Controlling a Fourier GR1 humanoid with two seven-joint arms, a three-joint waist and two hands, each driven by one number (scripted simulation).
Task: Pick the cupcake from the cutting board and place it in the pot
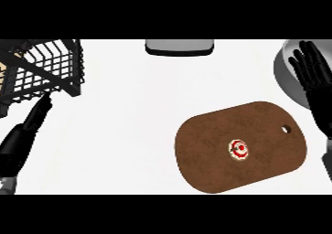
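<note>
In the head view, the small cupcake with red and white topping (pixel 239 150) is seen lying on the brown rounded wooden cutting board (pixel 216 160), at the lower right of the frame. It is not yet picked. The right hand (pixel 319 87) is held open, fingers straight, over the grey metal pot (pixel 284 68) at the upper right. The left hand (pixel 26 132) rests at the left, fingers straight, near a black wire basket (pixel 53 68). The whole task is judged to be left.

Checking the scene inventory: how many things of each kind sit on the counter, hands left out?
Cupcake: 1
Cutting board: 1
Pot: 1
Black wire basket: 1
Grey object at the far edge: 1
Total: 5
</note>
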